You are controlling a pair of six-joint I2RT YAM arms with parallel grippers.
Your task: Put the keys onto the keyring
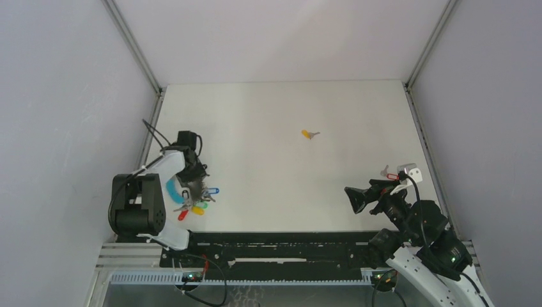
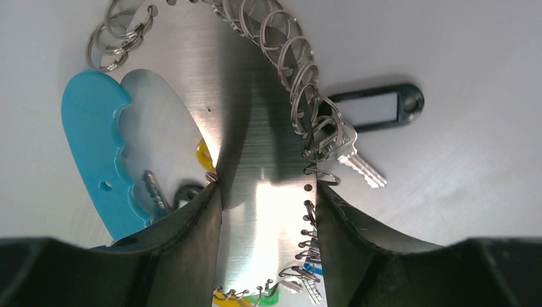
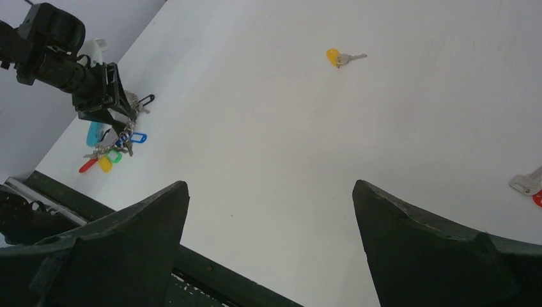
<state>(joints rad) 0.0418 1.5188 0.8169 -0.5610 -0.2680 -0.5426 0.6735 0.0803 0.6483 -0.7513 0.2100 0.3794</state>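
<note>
The keyring (image 1: 192, 192) lies at the table's left, a broad brushed-metal loop (image 2: 255, 121) with a cyan section (image 2: 96, 147) and a fringe of small rings and tagged keys. My left gripper (image 2: 268, 192) straddles the metal band, one finger against each edge, shut on it. An orange-yellow tagged key (image 1: 309, 134) lies alone mid-table, also in the right wrist view (image 3: 339, 57). A red tagged key (image 1: 385, 173) lies at the right, just beyond my right gripper (image 1: 361, 197). That gripper (image 3: 271, 192) hovers open and empty, and the key (image 3: 525, 182) shows at that view's right edge.
A key with a dark green tag (image 2: 377, 109) hangs off the band's fringe to the right of the fingers. Blue, green, yellow and red tags (image 1: 198, 206) fan out near the table's front edge. A black rail (image 1: 281, 246) runs along the front.
</note>
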